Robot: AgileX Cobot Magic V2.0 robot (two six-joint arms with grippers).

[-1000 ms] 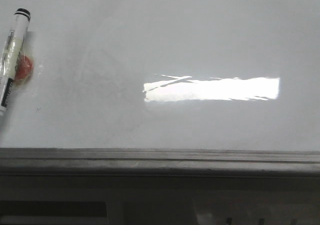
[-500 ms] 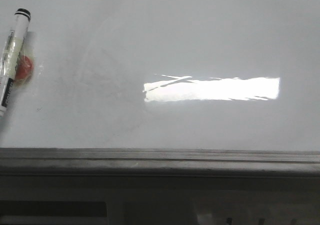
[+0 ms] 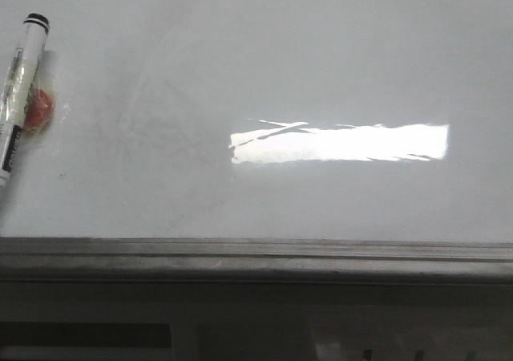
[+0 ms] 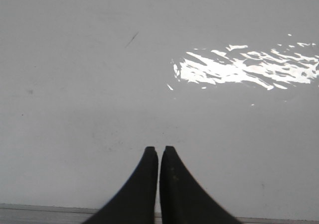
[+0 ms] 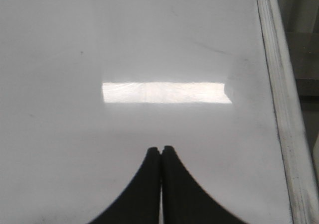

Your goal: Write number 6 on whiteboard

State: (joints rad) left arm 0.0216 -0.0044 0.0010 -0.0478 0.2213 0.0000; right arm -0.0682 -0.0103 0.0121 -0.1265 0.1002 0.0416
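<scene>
The whiteboard point(image 3: 321, 64) fills the front view, glossy white-grey with a bright rectangular glare and a grey metal ledge point(image 3: 256, 253) along its lower edge. No number 6 shows on it. A white marker with a black cap point(image 3: 18, 88) lies on the board at the far left, beside a small red thing point(image 3: 38, 108). Neither gripper shows in the front view. My left gripper point(image 4: 159, 149) is shut and empty over bare board point(image 4: 75, 84). My right gripper point(image 5: 161, 148) is shut and empty over the board point(image 5: 99, 45), near its metal edge point(image 5: 279, 104).
Below the ledge in the front view is a dark frame with slots point(image 3: 88, 333). The right wrist view shows a dark gap point(image 5: 304, 35) beyond the board's edge. A faint short dark mark point(image 4: 131, 39) is on the board in the left wrist view.
</scene>
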